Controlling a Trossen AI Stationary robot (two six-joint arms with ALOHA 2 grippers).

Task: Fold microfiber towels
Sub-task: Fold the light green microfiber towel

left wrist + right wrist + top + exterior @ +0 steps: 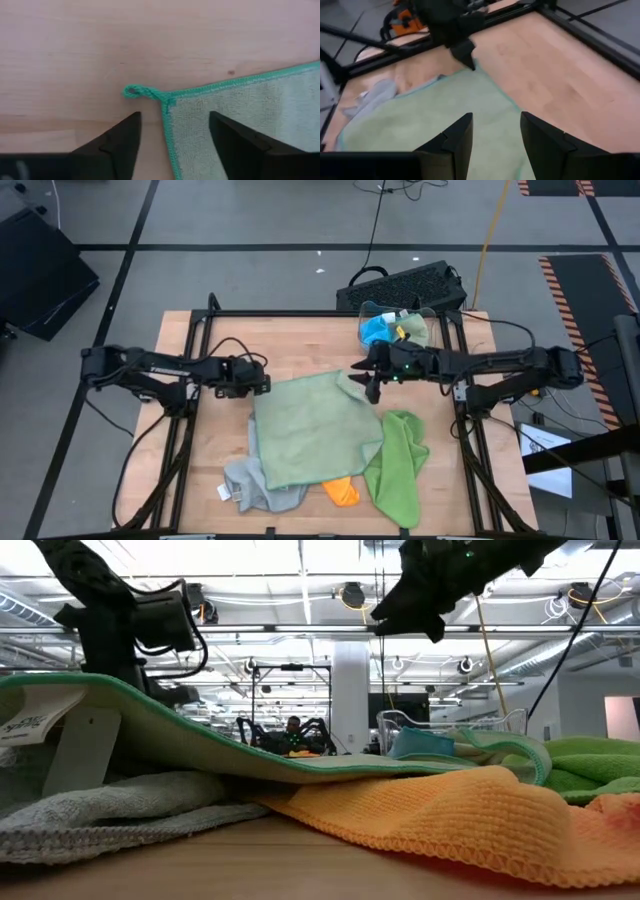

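A sage green towel (315, 425) lies spread flat in the middle of the table. Its near part rests on a grey towel (255, 485) and an orange towel (342, 492). My left gripper (262, 385) is open above its far left corner (165, 97), which has a small loop (134, 91); one finger (120, 145) stands over bare wood, the other (235, 145) over the cloth. My right gripper (370, 385) is open above the towel's far right part (470, 105). A lime green towel (398, 465) lies bunched at the right.
A clear container (392, 328) with a bright blue cloth stands at the far right of the table. A black frame (300, 313) runs around the table. Bare wood (290, 345) lies beyond the sage towel. A white tag (30, 725) shows in the low view.
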